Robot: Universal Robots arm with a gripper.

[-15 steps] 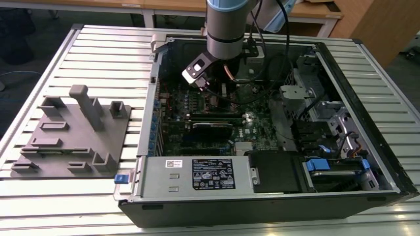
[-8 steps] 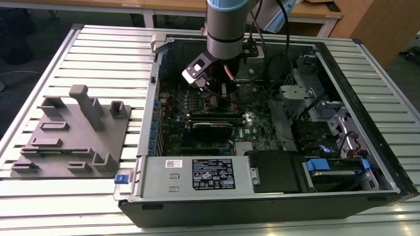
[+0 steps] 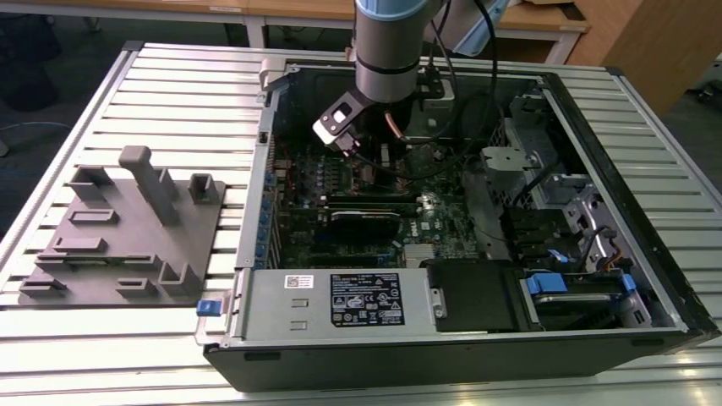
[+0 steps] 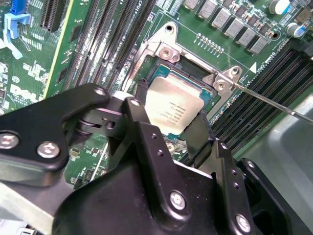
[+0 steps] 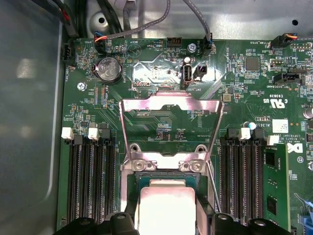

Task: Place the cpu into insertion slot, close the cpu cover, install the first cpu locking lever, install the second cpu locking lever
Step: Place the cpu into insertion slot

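- Step in hand: seating the cpu. The gripper (image 4: 171, 117) has its fingers clamped on two opposite edges of the cpu (image 4: 173, 105), low over the slot (image 4: 191, 72).
- Hold the chip level and square to the slot's rim. Lower it without side load, as the contacts beneath would likely bend easily.
- The cover (image 5: 171, 104) is swung open off the slot, so the way down is free.
- A lever (image 4: 274, 100), a thin rod, runs out from the slot's corner. The fingers should stay off it.
- Whether the chip is fully seated or just above the slot cannot be told, because the fingers hide its edges.
- Case (image 3: 451, 368): lies open on the table (image 3: 181, 93), to the exterior view's right of a grey fixture plate (image 3: 113, 254), and holds the board (image 3: 299, 233).
- Slot: sits on the board, with the cpu in or just over it.
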